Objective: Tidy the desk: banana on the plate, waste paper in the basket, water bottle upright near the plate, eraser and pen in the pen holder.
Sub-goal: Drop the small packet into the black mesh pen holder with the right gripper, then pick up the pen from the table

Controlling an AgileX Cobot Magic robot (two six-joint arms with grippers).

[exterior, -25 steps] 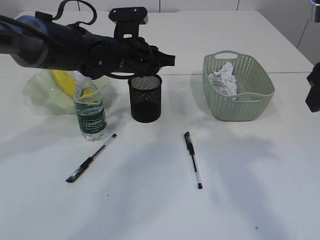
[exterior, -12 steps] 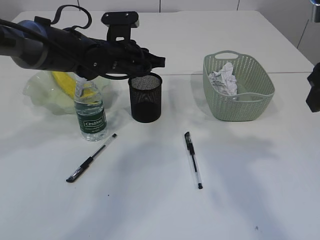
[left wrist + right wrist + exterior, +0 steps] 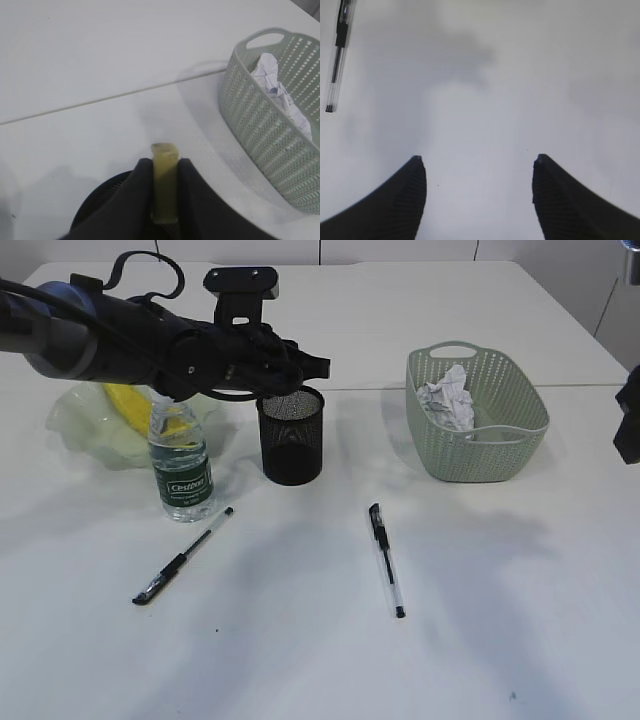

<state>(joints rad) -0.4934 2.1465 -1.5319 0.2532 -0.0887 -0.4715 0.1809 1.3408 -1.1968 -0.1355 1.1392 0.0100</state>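
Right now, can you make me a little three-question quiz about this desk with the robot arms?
1. True or false: the crumpled white paper ball already lies inside the pale green plastic basket.
2. How many black-capped clear pens lie on the white table?
3. What is pinched in the left end effector above the black mesh pen holder? A) a pen B) a yellowish eraser block C) a banana

Key: 1 true. 2 two: one by the clear green-labelled water bottle, one in front of the holder. 3 B.
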